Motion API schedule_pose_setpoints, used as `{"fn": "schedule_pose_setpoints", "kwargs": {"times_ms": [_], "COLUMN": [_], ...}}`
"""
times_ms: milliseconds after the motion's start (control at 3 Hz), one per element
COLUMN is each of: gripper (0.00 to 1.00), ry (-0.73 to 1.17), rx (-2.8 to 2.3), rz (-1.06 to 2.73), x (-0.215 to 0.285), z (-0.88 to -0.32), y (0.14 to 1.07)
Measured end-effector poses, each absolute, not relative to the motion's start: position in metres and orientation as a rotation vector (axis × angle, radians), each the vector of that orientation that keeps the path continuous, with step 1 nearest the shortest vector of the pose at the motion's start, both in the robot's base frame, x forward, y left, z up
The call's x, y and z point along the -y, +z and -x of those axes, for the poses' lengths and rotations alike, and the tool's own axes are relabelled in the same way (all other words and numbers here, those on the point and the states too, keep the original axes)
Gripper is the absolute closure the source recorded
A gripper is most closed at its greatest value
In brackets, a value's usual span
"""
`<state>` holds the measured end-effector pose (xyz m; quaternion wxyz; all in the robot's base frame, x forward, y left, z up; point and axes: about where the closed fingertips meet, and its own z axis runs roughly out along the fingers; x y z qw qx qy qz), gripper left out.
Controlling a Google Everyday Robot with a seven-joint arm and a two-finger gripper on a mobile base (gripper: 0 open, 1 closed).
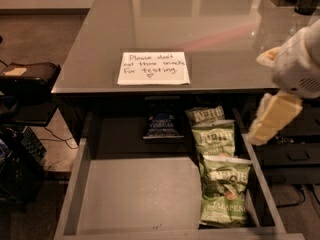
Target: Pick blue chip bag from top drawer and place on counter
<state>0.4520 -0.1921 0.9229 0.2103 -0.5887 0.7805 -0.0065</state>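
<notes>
The blue chip bag (161,125), lettered VINEGAR, lies at the back of the top drawer (135,194), under the bench (200,29) edge. Three green KETTLE bags (220,149), the nearest reading JALAPENO, line the right wall; open floor lies left. The note (154,68) reads "Please don't eat these snacks for testing". The gripper (257,99) hangs above the drawer's right wall, fingers (275,116) apart, holding nothing.

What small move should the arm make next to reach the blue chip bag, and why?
Probably move the gripper leftward in the view and down toward the blue chip bag. The gripper hangs at the right side of the top drawer, while the bag lies at its back, left of the green bags, untouched.
</notes>
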Motion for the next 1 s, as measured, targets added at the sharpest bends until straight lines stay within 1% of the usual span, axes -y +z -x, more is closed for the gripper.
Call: {"fn": "schedule_pose_setpoints", "kwargs": {"times_ms": [667, 1000], "gripper": [0.00, 0.00], "ry": [0.053, 0.053], "rx": [-2.125, -2.125], "rz": [1.579, 1.579], "x": [0.151, 0.151], "z": [-0.484, -0.484], "y": [0.841, 0.841]}}
